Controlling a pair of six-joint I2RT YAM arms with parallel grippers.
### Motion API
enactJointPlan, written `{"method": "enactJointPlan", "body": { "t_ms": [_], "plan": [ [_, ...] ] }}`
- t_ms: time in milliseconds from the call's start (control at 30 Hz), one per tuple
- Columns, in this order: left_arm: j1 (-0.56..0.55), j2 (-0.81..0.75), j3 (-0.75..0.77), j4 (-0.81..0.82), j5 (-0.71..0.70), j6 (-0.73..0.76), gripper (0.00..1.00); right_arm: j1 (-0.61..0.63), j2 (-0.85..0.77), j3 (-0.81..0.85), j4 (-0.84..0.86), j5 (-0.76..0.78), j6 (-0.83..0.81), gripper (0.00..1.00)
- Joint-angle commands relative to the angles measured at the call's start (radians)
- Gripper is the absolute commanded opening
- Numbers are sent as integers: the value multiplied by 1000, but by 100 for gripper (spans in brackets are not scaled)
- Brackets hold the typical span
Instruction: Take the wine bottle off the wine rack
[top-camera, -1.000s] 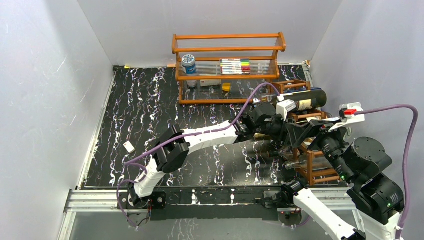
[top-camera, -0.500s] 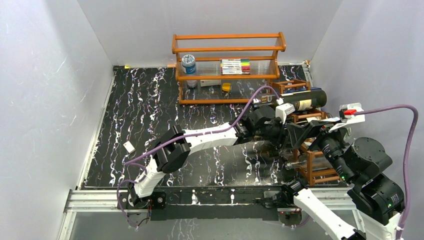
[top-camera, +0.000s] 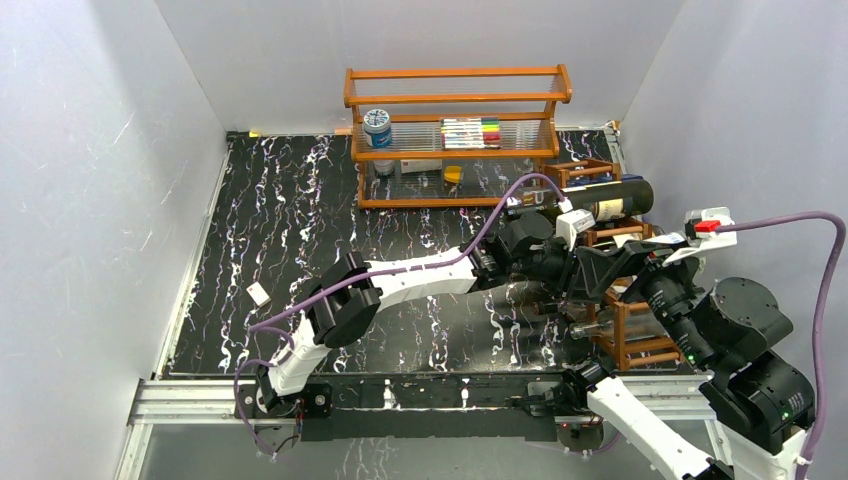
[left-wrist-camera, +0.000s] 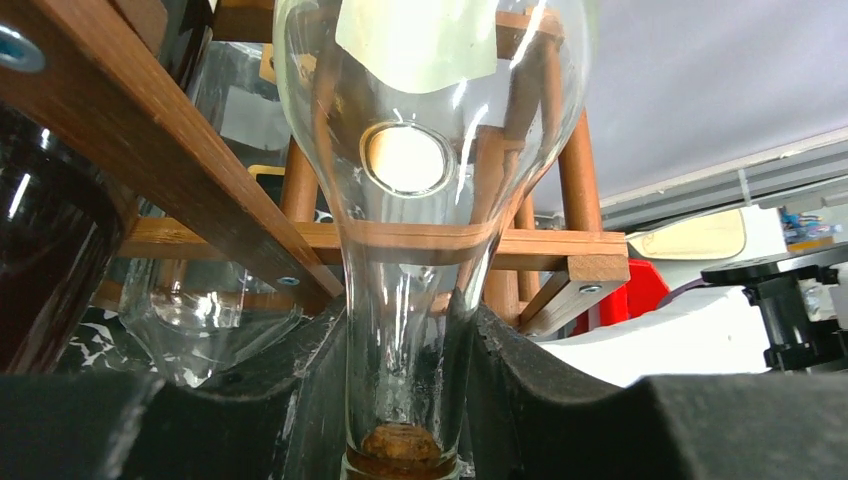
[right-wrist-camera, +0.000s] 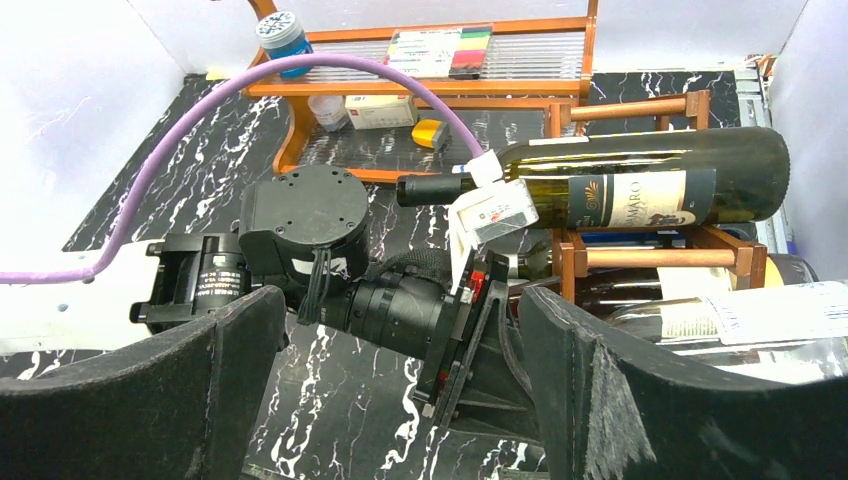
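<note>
A black white-veined counter (top-camera: 290, 250) is enclosed by white walls (top-camera: 100, 200). The left pincer (left-wrist-camera: 405, 390) is closed on the neck of the clear glass wine bottle (left-wrist-camera: 420, 150), which is lodged in the reddish-brown wooden lattice wine rack (top-camera: 625, 340) at the right. The right pincer (right-wrist-camera: 395, 330) is spread wide, with nothing in it.

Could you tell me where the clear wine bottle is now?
In the left wrist view, the clear wine bottle lies in the wine rack at the table's right, its neck clamped in the left hand.
</note>
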Motion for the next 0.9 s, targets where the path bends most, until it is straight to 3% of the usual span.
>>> {"method": "enactJointPlan", "body": {
  "t_ms": [0,333,633,867],
  "plan": [
    [12,-81,-21,54,19,-90,2,6,-3,45,47,10,-10,98],
    [45,-143,-108,246,70,-307,0,6,4,61,49,5,-11,98],
    [53,-147,-82,300,96,-406,0,6,12,68,61,-1,-10,98],
    [66,-155,-136,429,110,-500,0,6,20,67,62,-4,-11,98]
  ]
}}
